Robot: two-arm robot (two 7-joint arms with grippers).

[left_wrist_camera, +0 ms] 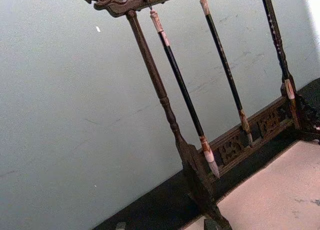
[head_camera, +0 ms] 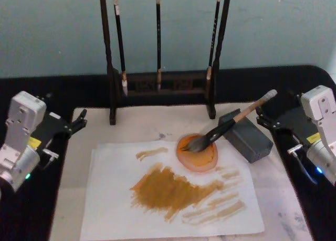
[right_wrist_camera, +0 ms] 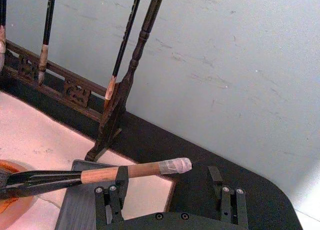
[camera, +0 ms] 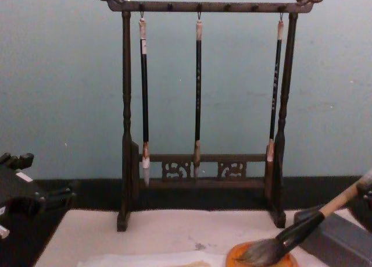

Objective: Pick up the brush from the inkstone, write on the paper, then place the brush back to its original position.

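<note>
The brush lay with its tuft in the inkstone, handle propped on the grey box and slanting toward the right gripper — whose jaws, we saw in its wrist view, stood wide just beside the taped end — while the head view put the left gripper well apart across the paper.

The head view looks steeply down on the paper, the chest view faces the wooden stand level and near, and both wrist views share that stand.
</note>
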